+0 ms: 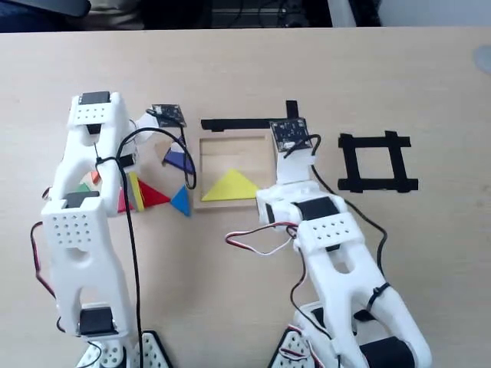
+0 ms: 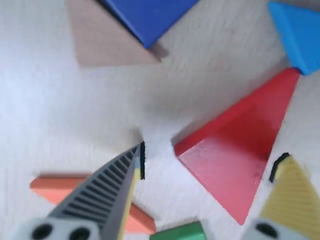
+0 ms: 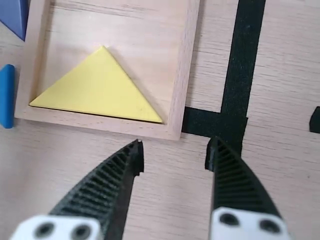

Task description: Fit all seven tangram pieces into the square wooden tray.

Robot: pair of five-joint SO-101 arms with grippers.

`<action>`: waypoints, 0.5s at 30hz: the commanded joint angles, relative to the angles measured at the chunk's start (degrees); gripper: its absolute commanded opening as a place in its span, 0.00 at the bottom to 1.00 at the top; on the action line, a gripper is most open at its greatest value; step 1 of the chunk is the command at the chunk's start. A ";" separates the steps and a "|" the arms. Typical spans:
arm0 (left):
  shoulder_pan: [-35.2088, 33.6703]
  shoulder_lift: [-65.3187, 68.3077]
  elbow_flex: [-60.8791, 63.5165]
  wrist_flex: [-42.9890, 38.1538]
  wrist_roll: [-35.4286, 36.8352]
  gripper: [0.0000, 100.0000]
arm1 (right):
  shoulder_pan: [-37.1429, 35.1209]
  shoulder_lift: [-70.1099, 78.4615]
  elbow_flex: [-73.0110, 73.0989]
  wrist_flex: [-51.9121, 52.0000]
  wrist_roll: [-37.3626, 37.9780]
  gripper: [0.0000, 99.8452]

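Left tool [image 2: 210, 160] is spread open low over the loose pile. The red triangle [image 2: 235, 165] sits right between its two fingers, but I can't tell if either finger actually touches it. Around it on the tabletop [image 2: 45, 110] there's a big blue triangle [image 2: 150, 15], a small blue triangle [image 2: 300, 35], an orange piece [image 2: 60, 186] and a sliver of a green piece [image 2: 182, 232]. From the high view that pile sits just left of the wooden tray [image 1: 230, 152]. The yellow triangle [image 3: 97, 90] lies flat inside the tray, long side against the rim nearest the arms. Right tool [image 3: 176, 150] is open too, gripping nothing. It hangs over bare tabletop just outside the tray's corner, next to a black tape line [image 3: 242, 65].
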 commanded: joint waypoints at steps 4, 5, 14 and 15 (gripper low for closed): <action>-3.47 4.57 3.03 -11.34 -0.53 0.33 | 0.44 -1.63 -0.31 -0.70 0.70 0.22; -3.47 5.36 2.68 -11.60 -0.53 0.33 | 0.44 -1.63 -0.31 -0.70 0.70 0.22; -6.64 5.71 -6.64 -8.44 0.09 0.32 | 0.44 -1.54 -0.31 -0.79 0.70 0.22; -6.81 5.71 -8.13 -5.89 -0.18 0.33 | 0.44 -1.54 -0.31 -0.70 0.70 0.22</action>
